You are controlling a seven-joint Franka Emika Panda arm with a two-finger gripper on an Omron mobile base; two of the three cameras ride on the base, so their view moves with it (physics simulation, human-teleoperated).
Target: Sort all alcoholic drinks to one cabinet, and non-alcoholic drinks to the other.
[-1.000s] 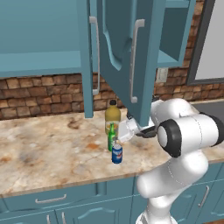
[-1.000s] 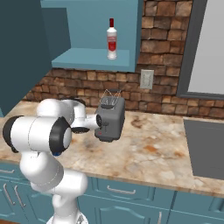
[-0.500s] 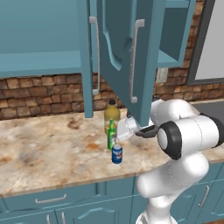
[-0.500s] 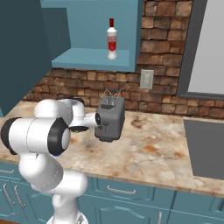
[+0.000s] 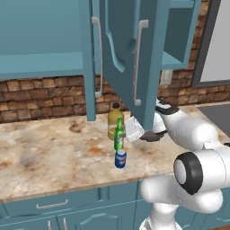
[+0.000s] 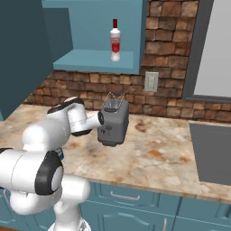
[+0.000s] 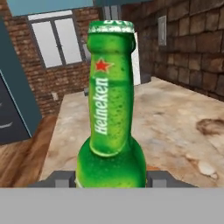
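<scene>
In plain view left of the cabinet door (image 5: pixel 130 54), end effector (image 7: pixel 111 178) straddles green bottle (image 7: pixel 109 113).

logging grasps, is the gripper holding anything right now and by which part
The green bottle stands between the fingers at its lower body; they are clamping it.

the green bottle (image 7: pixel 111 109) is showing a red star and white lettering. the can (image 5: pixel 120 159) is showing blue, the juice bottle (image 5: pixel 115 120) yellow-orange, the counter (image 5: pixel 49 152) mottled beige, the cabinets (image 5: pixel 40 36) teal.
</scene>
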